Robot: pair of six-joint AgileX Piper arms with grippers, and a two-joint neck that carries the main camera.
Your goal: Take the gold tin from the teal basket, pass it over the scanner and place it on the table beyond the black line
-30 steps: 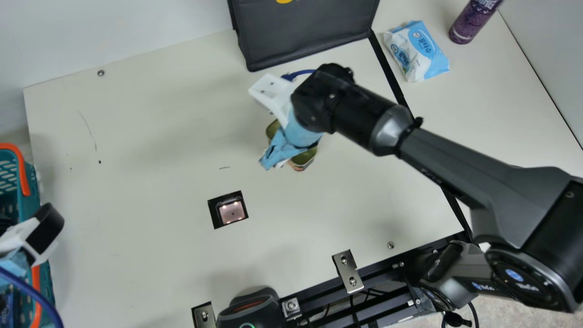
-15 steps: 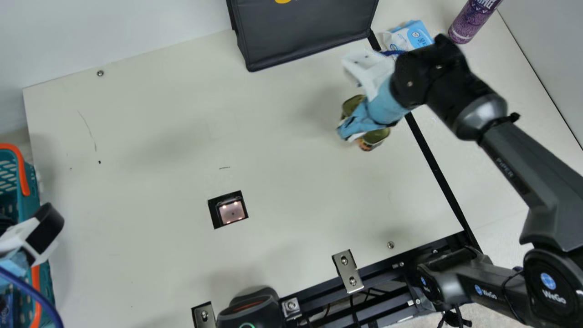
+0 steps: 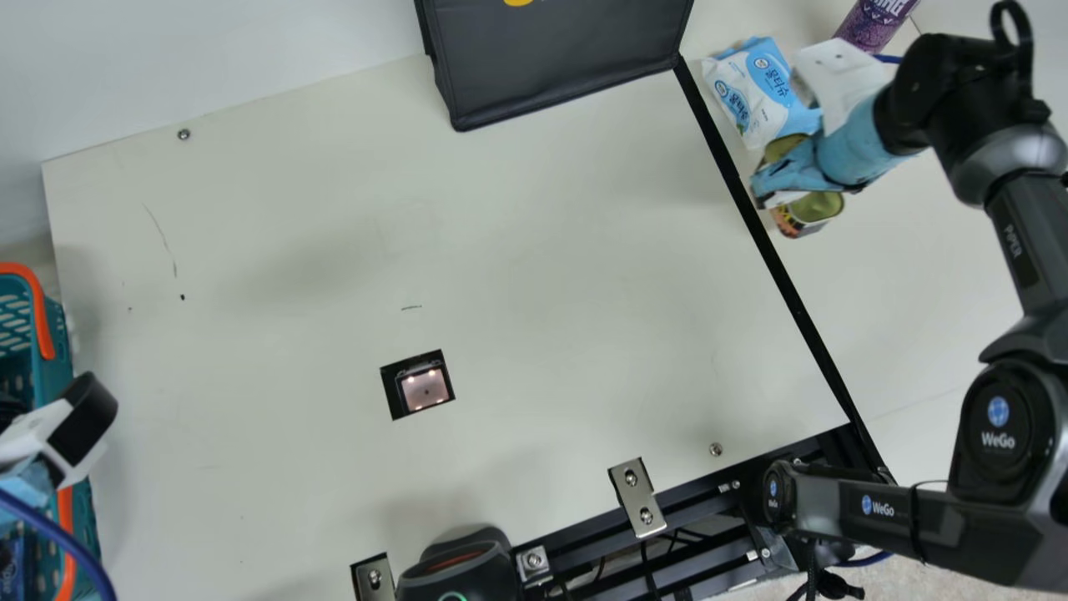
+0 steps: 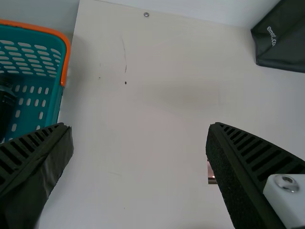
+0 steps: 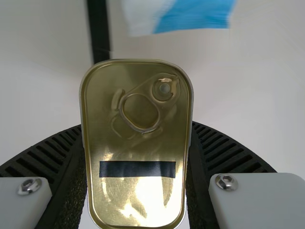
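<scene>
The gold tin is sitting in the right gripper, over the table's far strip, on the other side of the black line; it is not touching down. Its lid with pull ring and dark strip is facing the right wrist camera, and the gripper is clamping the tin between its two ribbed fingers.

Versus 1.0 s ago: tin and right arm are moving from mid-board toward the main view's right; at 0.5 s ago the tin was short of the line, now it is lying past it. The wet-wipes pack, partly covered at 0.5 s, is showing more and sitting near the tin. The purple bottle is getting partly covered.

The left gripper is staying by the teal basket, same spot, fingers standing wide apart. Scanner window is lying well apart from the tin.
</scene>
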